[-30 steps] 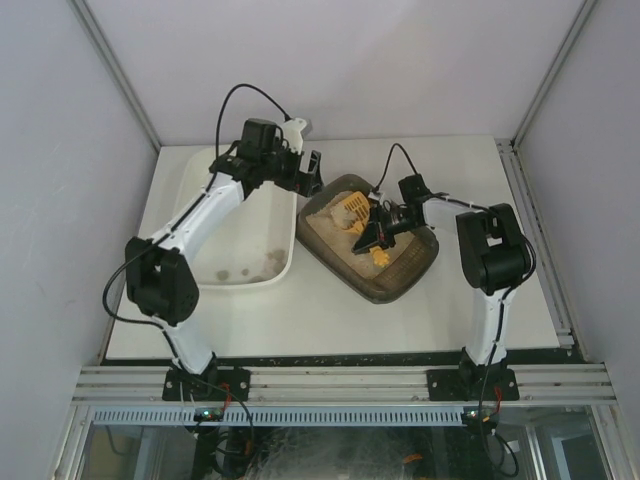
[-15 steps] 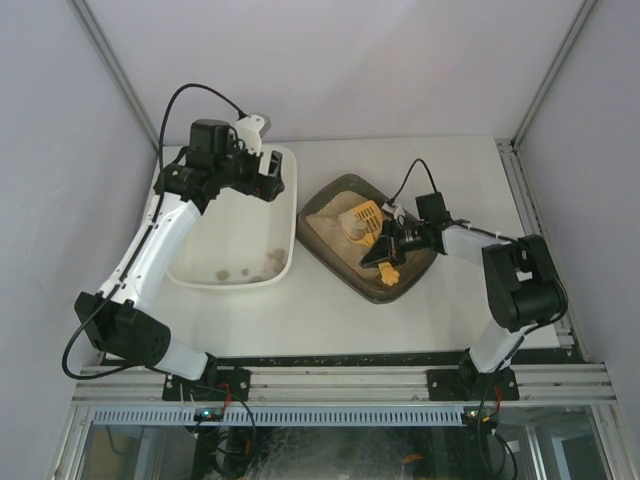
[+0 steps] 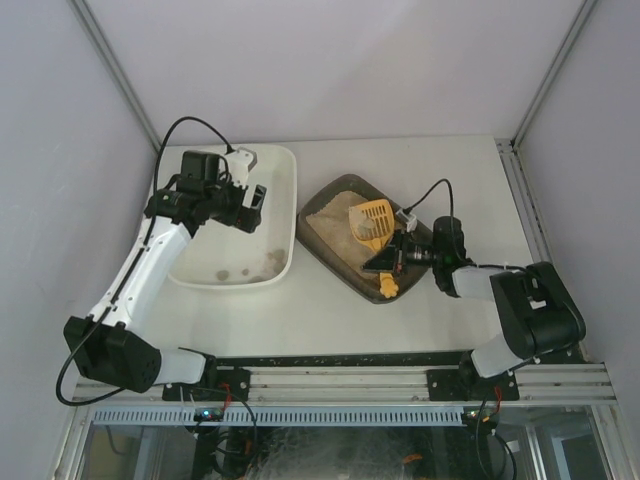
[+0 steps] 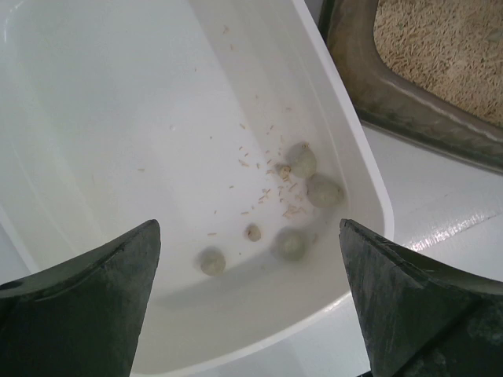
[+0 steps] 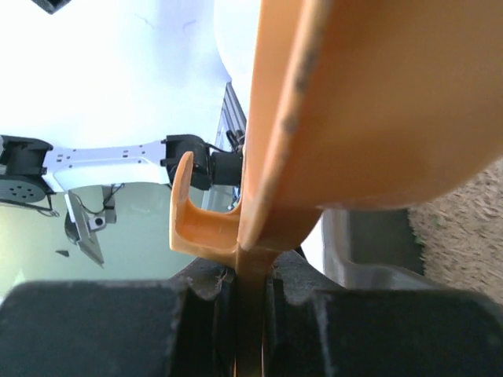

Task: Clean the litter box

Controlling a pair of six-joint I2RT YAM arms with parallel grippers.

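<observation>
Litter box (image 3: 345,181) is sitting at centre frame in the top view, just right of the white tub (image 3: 291,200). Its long axis is running diagonally from upper left to lower right, and its open side is facing up with beige sand (image 3: 325,225) showing. The right gripper (image 3: 385,263) is pinching the yellow scoop (image 3: 372,220) by its thin handle, the blade pointing toward the top of the frame over the sand. The left gripper (image 4: 247,236) is hovering spread wide above the tub, where a few clumps (image 4: 302,161) are lying. The likely trouble is the narrow handle twisting in so slim a grip once the blade is loaded, tipping sand or a clump onto the table (image 3: 330,320) between box and tub. A low carry also risks catching the box's thick rim and shoving it.
</observation>
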